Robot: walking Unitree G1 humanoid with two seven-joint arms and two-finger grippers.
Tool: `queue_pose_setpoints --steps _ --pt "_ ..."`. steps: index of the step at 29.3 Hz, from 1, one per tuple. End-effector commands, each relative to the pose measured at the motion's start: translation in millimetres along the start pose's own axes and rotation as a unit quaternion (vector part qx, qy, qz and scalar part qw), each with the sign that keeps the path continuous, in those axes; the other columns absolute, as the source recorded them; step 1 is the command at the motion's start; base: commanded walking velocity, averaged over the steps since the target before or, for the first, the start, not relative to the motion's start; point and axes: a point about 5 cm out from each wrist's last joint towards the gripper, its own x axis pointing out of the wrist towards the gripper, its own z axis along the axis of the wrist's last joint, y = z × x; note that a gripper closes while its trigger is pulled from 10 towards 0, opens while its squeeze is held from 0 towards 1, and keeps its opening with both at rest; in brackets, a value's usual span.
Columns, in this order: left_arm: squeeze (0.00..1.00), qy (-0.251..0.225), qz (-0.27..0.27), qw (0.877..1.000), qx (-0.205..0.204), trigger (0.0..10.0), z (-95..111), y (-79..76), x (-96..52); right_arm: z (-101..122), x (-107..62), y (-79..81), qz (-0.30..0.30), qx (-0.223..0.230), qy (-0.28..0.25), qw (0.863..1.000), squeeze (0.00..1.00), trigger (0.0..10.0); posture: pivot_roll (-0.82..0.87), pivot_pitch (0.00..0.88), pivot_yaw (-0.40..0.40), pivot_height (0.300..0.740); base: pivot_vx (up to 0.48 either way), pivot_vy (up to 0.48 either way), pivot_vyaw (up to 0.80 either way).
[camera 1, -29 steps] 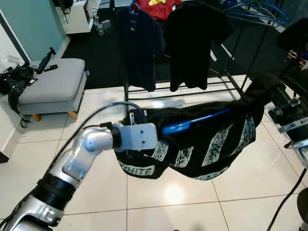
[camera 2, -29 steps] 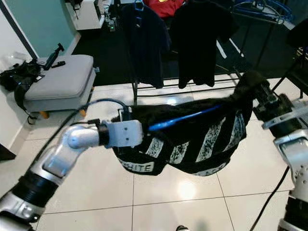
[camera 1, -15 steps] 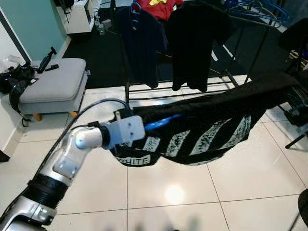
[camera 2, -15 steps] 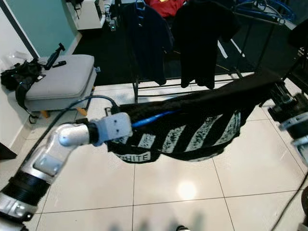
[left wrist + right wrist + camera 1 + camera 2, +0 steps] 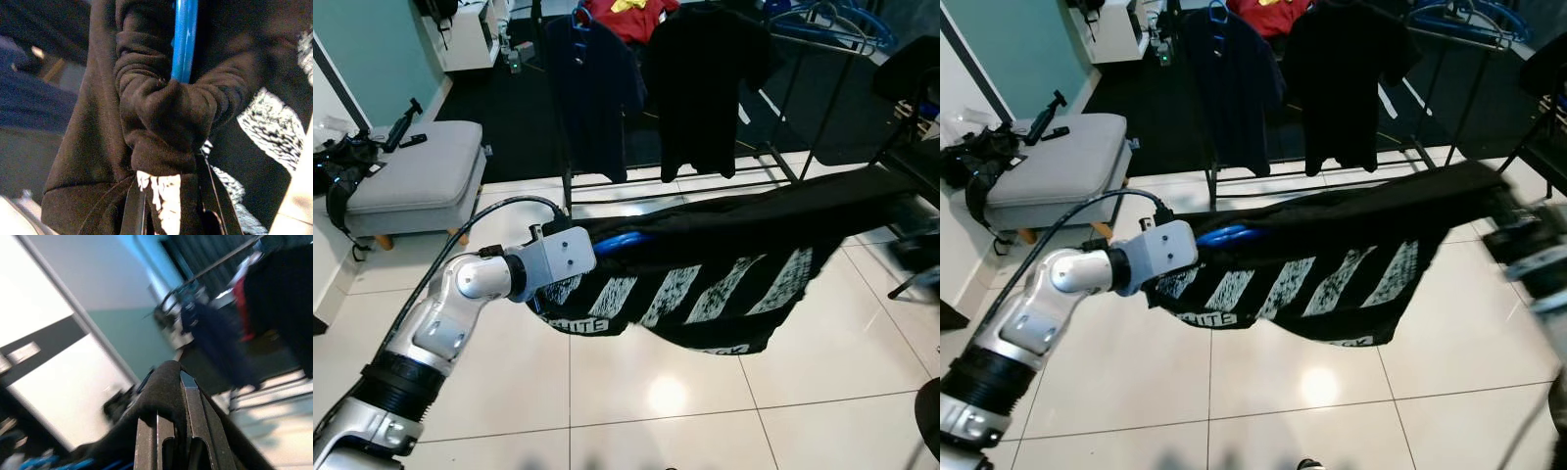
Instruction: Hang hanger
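**Black garment on a blue hanger held stretched between both arms**

At far left, a grey ottoman [image 5: 416,176] stands on the white tiled floor [image 5: 656,392], with black straps and gear [image 5: 342,162] lying at its left end. The left arm reaches in from the lower left, and the left tool [image 5: 168,196] is clamped on a bunched fold of the black garment [image 5: 724,284], its two black fingers [image 5: 134,210] standing either side of the cloth in the left wrist view. The blue hanger [image 5: 612,243] lies inside the garment just beside this grip, a short length of blue showing at the opening. The garment, with white diagonal stripes and white lettering along its hem, hangs in the air above the floor, spanning from the left tool across to the right. Behind it stands a clothes rack [image 5: 783,147] carrying a dark navy shirt [image 5: 592,88], a red one [image 5: 631,15] and a black T-shirt [image 5: 705,83], with spare blue hangers [image 5: 822,20] at its right end. The right tool [image 5: 171,431] has black cloth draped over its fingers, closed on the garment's far end; in the head views that end is blurred.
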Motion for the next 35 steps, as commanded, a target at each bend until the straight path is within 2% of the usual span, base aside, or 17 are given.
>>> queue_pose_setpoints --steps 1,2,3,4,6,7,8,9,10,11,15,21,27,29,33,34,35 --pt "0.0 0.014 0.007 1.0 -0.015 10.0 -6.7 0.4 -2.4 0.3 -0.2 5.0 0.006 -0.01 0.003 1.0 0.0 0.0 -0.08 0.168 0.064 0.74 0.0 0.0 0.0" --pt "0.0 0.014 0.007 1.0 -0.015 10.0 -6.7 0.4 -2.4 0.3 -0.2 5.0 0.006 -0.01 0.003 1.0 0.0 0.0 -0.08 0.168 0.064 0.74 0.0 0.0 0.0" --pt "0.0 0.007 0.011 1.0 -0.027 10.0 -3.7 -0.3 0.4 -22.6 5.0 12.3 0.017 0.001 0.041 0.999 0.0 0.0 -0.08 0.168 0.063 0.74 0.0 0.0 0.0" --pt "0.0 -0.003 0.018 0.999 -0.048 10.0 0.7 0.3 3.4 -57.1 8.3 17.4 0.008 -0.013 0.108 0.994 0.0 2.1 -0.08 0.167 0.061 0.74 0.0 0.0 0.0" --pt "0.0 -0.003 0.018 0.999 -0.048 10.0 0.7 0.3 3.4 -57.1 8.3 17.4 0.008 -0.013 0.108 0.994 0.0 2.1 -0.08 0.167 0.061 0.74 0.0 0.0 0.0" --pt "0.0 -0.011 0.025 0.998 -0.065 10.0 4.2 1.7 5.3 -83.7 7.2 20.4 0.004 -0.022 0.161 0.987 0.0 10.0 -0.08 0.168 0.061 0.74 0.0 0.0 0.0" --pt "0.0 -0.011 0.025 0.998 -0.065 10.0 4.2 1.7 5.3 -83.7 7.2 20.4 0.004 -0.022 0.161 0.987 0.0 10.0 -0.08 0.168 0.061 0.74 0.0 0.0 0.0" --pt "0.0 -0.012 0.034 0.996 -0.078 10.0 4.9 4.9 5.4 -102.3 3.6 25.2 0.012 -0.029 0.203 0.979 0.25 10.0 -0.08 0.168 0.061 0.74 0.0 0.0 0.0" --pt "0.0 -0.01 0.043 0.995 -0.088 10.0 3.3 8.6 4.2 -112.4 -2.6 31.1 0.037 -0.034 0.239 0.97 0.73 10.0 -0.08 0.17 0.062 0.74 0.0 0.0 0.0" --pt "0.0 -0.004 0.052 0.994 -0.093 10.0 0.4 12.6 2.6 -116.9 -10.1 37.7 0.071 -0.039 0.27 0.959 1.0 10.0 -0.08 0.17 0.062 0.74 0.0 0.0 0.0" --pt "0.0 0.0 0.06 0.994 -0.096 10.0 -1.9 15.6 1.4 -119.4 -16.0 42.4 0.096 -0.045 0.292 0.95 1.0 10.0 -0.08 0.17 0.061 0.74 0.0 0.0 0.0" --pt "0.0 0.009 0.095 0.988 -0.125 10.0 -7.5 26.7 -1.7 -125.1 -53.5 26.4 0.081 -0.108 0.41 0.902 1.0 10.0 -0.09 0.172 0.065 0.74 0.0 0.0 0.0" --pt "0.0 -0.001 0.108 0.981 -0.163 10.0 -11.1 26.5 -1.2 -115.6 -58.0 2.0 0.005 -0.149 0.395 0.906 1.0 10.0 -0.09 0.175 0.066 0.74 0.0 0.0 0.0" --pt "0.0 -0.024 0.145 0.954 -0.262 10.0 -23.9 17.9 2.8 -97.9 -48.5 -31.5 -0.139 -0.181 0.295 0.928 1.0 10.0 -0.09 0.178 0.063 0.74 0.0 0.0 0.0" --pt "0.0 -0.03 0.159 0.942 -0.295 10.0 -29.0 13.5 4.3 -94.0 -46.7 -40.5 -0.186 -0.173 0.26 0.931 1.0 10.0 -0.09 0.178 0.062 0.74 0.0 0.0 0.0" --pt "0.0 -0.06 0.158 0.911 -0.375 10.0 -33.7 -2.9 7.3 -96.5 -44.9 -42.5 -0.215 -0.141 0.222 0.941 0.0 10.0 -0.1 0.182 0.058 0.74 0.0 0.0 -0.76" --pt "0.0 -0.08 0.159 0.884 -0.432 10.0 -36.5 -16.4 7.8 -101.7 -45.0 -42.3 -0.232 -0.107 0.201 0.946 0.0 10.0 -0.1 0.182 0.054 0.74 0.0 0.0 -0.76"
